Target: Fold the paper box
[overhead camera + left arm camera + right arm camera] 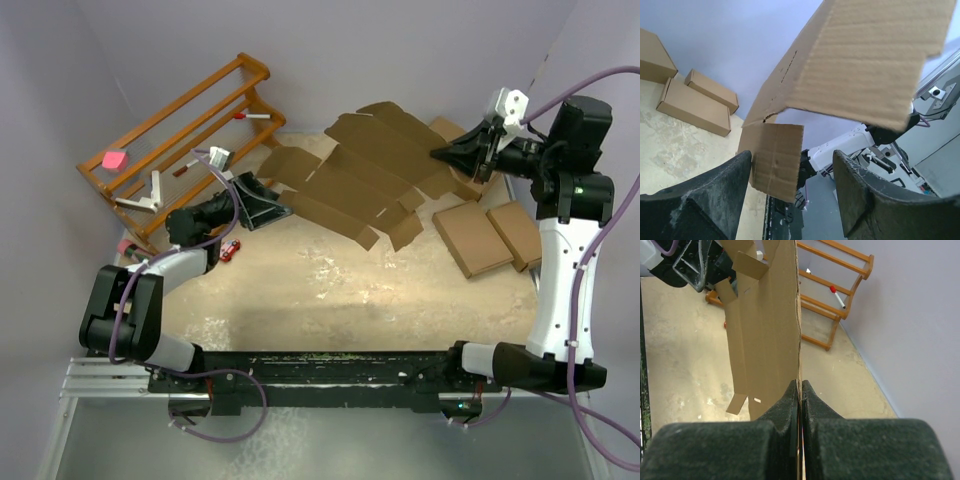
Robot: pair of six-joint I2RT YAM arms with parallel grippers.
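Note:
The paper box [365,170] is an unfolded brown cardboard die-cut sheet with notched flaps, held up off the table and slanting down to the left. My right gripper [437,154] is shut on its right edge; in the right wrist view the sheet [767,325] runs edge-on out from between the closed fingertips [800,386]. My left gripper [272,205] is open at the sheet's lower left end. In the left wrist view a small flap [775,157] hangs between my spread fingers [735,172], close to the left one, with the big panel [865,65] above.
Two flat brown boxes [475,238] lie at the right, a larger brown box [455,135] behind the sheet. A wooden rack [180,130] with a pink block and markers stands at the back left. A small red item [230,250] lies by my left arm.

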